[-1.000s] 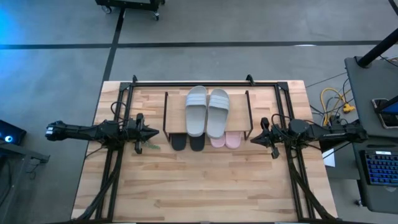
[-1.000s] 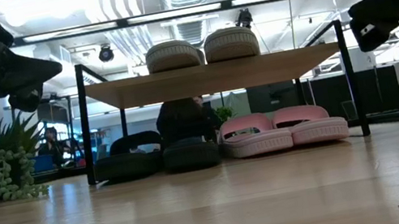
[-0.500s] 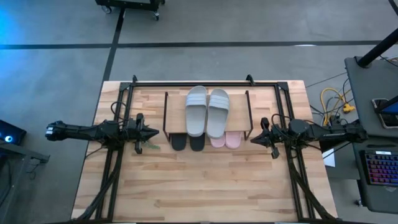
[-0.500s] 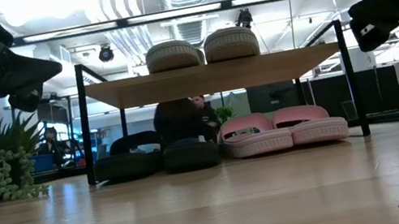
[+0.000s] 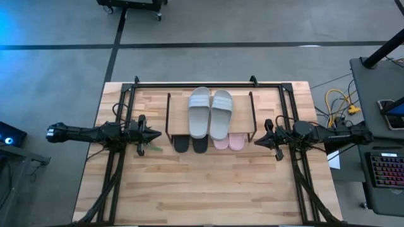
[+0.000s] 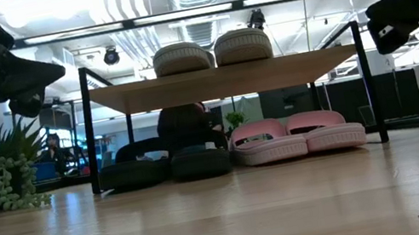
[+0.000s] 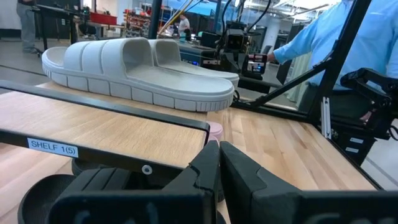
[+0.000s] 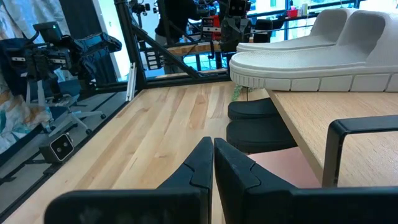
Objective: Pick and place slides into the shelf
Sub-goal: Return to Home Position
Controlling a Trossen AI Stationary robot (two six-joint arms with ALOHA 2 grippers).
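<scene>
The left gripper (image 5: 156, 133) and right gripper (image 5: 257, 140) hang closed and empty either side of the shelf (image 5: 178, 112), grey slides (image 5: 210, 113) on top, black slides (image 5: 190, 145) and pink slides (image 5: 228, 142) beneath.

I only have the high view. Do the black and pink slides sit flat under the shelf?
Observer: Yes, the low view shows the black slides and the pink slides flat on the table, side by side under the shelf.
Operator: Are the grippers holding anything?
Observer: No, the wrist views show the left gripper and the right gripper shut and empty.
Operator: Any marking on the shelf?
Observer: A white label on its frame reads SHELF 1(5).
</scene>
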